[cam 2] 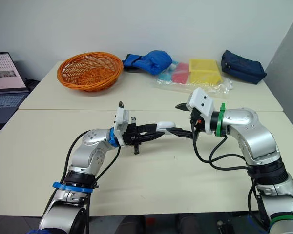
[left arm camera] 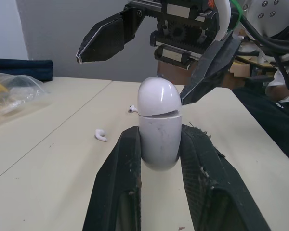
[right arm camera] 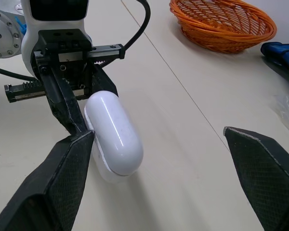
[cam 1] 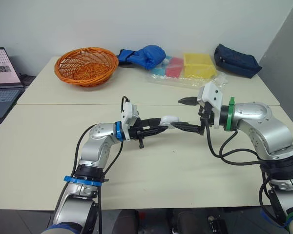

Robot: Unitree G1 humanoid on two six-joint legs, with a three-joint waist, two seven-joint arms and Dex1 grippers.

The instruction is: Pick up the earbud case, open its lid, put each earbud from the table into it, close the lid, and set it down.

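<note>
Above the pale table point(cam 1: 185, 165), the left gripper point(cam 1: 161, 126) was clamped on the base of the white, pill-shaped plastic earbud case point(left arm camera: 158, 125) and held it clear of the surface. Pickup looked done, the lid barely cracked at its seam, and two small white earbuds point(left arm camera: 101, 135) point(left arm camera: 131, 108) lay loose on the table, not yet loaded. Further right, the right gripper point(cam 1: 181, 114) was spread wide, one finger against the lid.

- Pretty sure it's an office or lab room: plain beige tables point(cam 1: 39, 161) pushed together against a bare white wall point(cam 1: 136, 24)
- Open laptop point(cam 1: 1, 80) at the left edge
</note>
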